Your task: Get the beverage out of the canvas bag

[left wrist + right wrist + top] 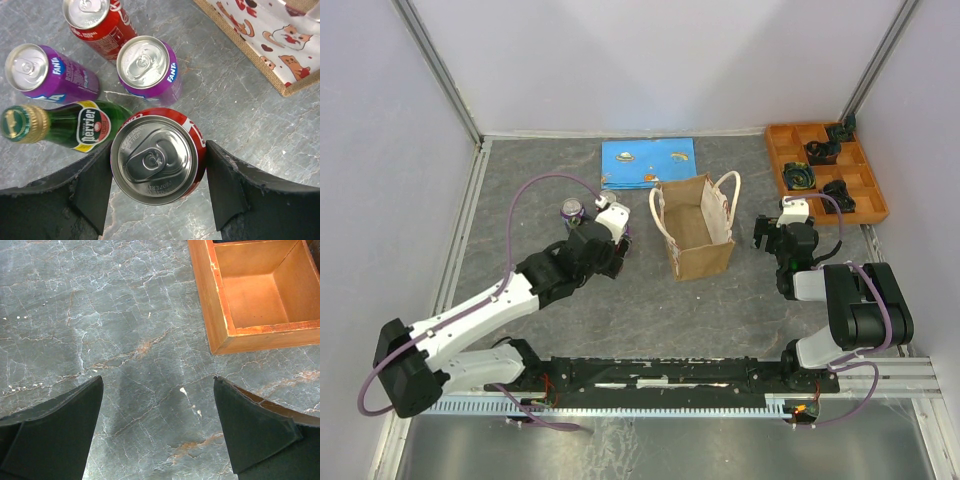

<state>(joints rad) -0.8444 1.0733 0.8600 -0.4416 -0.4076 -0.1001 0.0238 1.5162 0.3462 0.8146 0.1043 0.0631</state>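
The tan canvas bag (698,235) stands open at mid-table with its cream handles up. Its corner, with a cat-print panel, shows in the left wrist view (270,45). My left gripper (605,222) is left of the bag. In its wrist view the left gripper (157,170) is shut on an upright red soda can (155,160), one finger against each side. My right gripper (772,232) is right of the bag. It is open and empty over bare table in its own view (157,405).
Beyond the held can are two purple Fanta cans (147,67) (42,72), a red can (100,20) and a green Perrier bottle (60,122) standing upright. An orange compartment tray (825,170) sits back right, with its corner by the right gripper (220,315). A blue mat (648,163) lies behind the bag.
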